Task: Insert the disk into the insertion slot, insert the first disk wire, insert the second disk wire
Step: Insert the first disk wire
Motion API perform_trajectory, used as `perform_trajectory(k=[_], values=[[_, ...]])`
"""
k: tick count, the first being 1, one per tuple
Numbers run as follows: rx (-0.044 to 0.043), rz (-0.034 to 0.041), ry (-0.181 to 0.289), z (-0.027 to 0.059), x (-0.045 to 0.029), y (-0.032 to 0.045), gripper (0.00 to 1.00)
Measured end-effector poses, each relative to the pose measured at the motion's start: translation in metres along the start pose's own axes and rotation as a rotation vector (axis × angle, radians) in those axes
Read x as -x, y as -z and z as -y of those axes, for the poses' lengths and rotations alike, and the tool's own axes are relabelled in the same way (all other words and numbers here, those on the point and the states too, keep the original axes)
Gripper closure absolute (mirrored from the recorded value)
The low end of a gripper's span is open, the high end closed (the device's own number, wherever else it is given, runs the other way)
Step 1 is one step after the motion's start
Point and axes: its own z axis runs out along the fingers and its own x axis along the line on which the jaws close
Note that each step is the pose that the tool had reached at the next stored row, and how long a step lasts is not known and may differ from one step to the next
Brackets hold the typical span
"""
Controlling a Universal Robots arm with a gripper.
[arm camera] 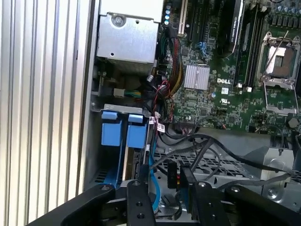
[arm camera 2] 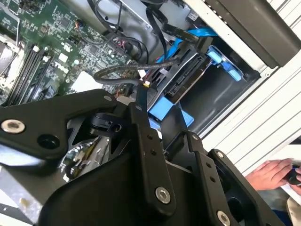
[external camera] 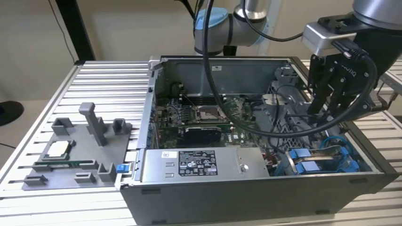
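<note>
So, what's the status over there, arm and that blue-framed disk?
Gripper up over the case. Disk sitting in the insertion slot. Black wires looped right by the gripper.

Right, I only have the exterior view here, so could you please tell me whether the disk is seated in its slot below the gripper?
Observer: Yes; in the second wrist view the disk stands edge-on in its blue frame, down in the insertion slot.
Operator: Thank you. Is a wire near it?
Observer: A dark braided wire ends close beside the blue frame; whether it is plugged in, I cannot tell.
Operator: Is anyone near the case?
Observer: A person's hand is just past the case, by the slatted table.
</note>
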Motion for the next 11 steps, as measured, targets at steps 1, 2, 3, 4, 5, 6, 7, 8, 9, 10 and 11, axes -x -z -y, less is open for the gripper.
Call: perform_trajectory(k=[1,2,3,4,5,6,7,8,9,10,11], values=[[-0.0015,-0.0002,0.0,-0.0005,0.0,-0.0005,0.0],[-0.0031,-0.0003,0.0,-0.0007,0.0001,-0.0008,0.0],[-0.0046,-0.0006,0.0,-0.0009,0.0001,-0.0008,0.0],[-0.006,-0.0004,0.0,-0.001,0.0001,-0.0009,0.0],[-0.0074,0.0004,0.0,-0.0011,0.0001,-0.001,0.0],[-0.008,0.001,0.0,-0.0012,0.0002,-0.001,0.0],[-0.0086,0.0016,0.0,-0.0013,0.0001,-0.0013,0.0],[-0.0092,0.0025,0.0,-0.0015,0.0001,-0.0015,0.0],[-0.0097,0.0033,0.0,-0.0016,0.0001,-0.0017,0.0],[-0.0101,0.004,0.0,-0.0017,0.0001,-0.0019,0.0],[-0.0104,0.0045,0.0,-0.0018,0.0002,-0.0022,0.0]])
